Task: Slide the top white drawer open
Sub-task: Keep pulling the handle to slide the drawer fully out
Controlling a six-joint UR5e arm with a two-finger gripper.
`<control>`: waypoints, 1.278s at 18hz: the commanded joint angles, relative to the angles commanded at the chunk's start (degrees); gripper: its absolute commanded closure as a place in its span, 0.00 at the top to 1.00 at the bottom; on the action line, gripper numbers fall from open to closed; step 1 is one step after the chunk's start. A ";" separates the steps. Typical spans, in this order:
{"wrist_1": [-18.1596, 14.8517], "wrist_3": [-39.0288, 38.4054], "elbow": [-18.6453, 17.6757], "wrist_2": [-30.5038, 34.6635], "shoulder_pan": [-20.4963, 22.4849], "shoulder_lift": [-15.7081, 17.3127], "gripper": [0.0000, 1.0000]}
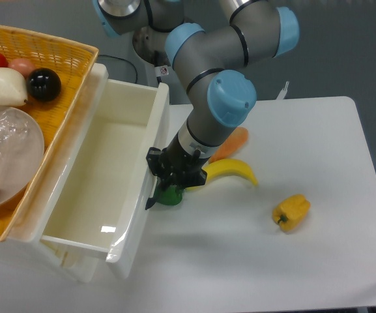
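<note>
Gripper (162,184) at front of pulled-out drawer (103,176), fingers at its top edge; jaw gap hidden, can't tell.

A single fixed camera looks steeply down from above the desk (318,261) (near its front edge, it seems), taking in most of the white top. The wicker basket (57,59) is cut off at the left edge, and the arm (220,78) enters from the top, close enough to fill the upper middle.
</note>
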 joint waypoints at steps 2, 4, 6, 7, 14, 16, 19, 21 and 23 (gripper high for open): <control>0.00 0.00 0.09 -0.17 0.61 0.00 0.16; -0.09 0.00 0.09 -0.18 0.70 -0.09 0.15; -0.09 0.00 0.09 -0.35 1.05 -0.09 0.15; -0.09 0.00 0.09 -0.44 1.14 -0.09 0.15; -0.26 0.00 0.17 -1.40 1.67 -0.09 0.15; -0.26 0.00 0.44 -1.41 1.67 -0.17 0.15; -0.35 0.00 0.79 -1.41 2.11 -0.61 0.15; -0.35 0.09 0.88 -1.41 2.46 -0.62 0.15; -0.35 0.09 1.23 -1.49 2.55 -0.79 0.15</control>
